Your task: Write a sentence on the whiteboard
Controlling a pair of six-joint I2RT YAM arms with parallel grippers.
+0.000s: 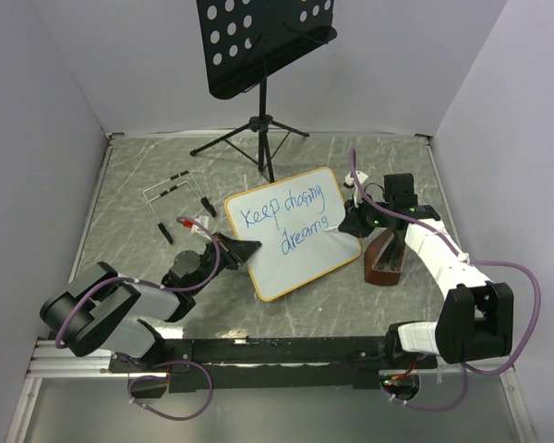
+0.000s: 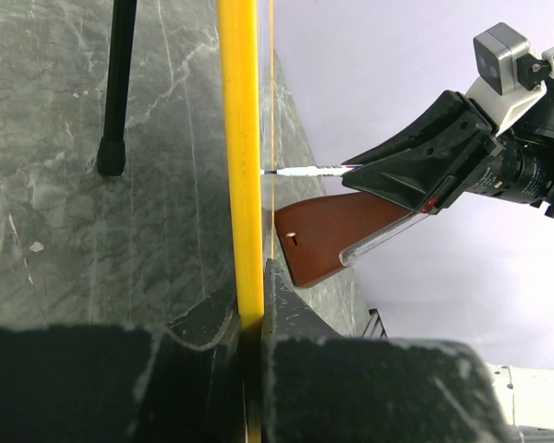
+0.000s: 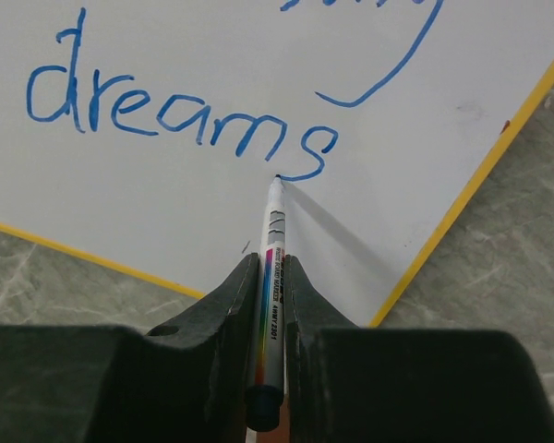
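Observation:
The whiteboard (image 1: pixel 300 258), white with a thin orange-yellow frame, stands tilted in the middle of the table. On it is the sentence (image 1: pixel 284 221) in blue marker, "Keep chasing dreams", in two lines. My left gripper (image 1: pixel 246 247) is shut on the board's left edge; in the left wrist view the frame (image 2: pixel 243 166) runs up from between its jaws (image 2: pixel 250 309). My right gripper (image 1: pixel 353 221) is shut on a white marker (image 3: pixel 274 221). The marker's tip touches the board (image 3: pixel 166 212) at the tail of the last "s" of "dreams" (image 3: pixel 180 115).
A black perforated music stand (image 1: pixel 263 41) on a tripod (image 1: pixel 258 138) stands behind the board. A brown wooden block (image 1: pixel 385 260) lies under the right arm. A wire rack (image 1: pixel 171 189) lies at the left.

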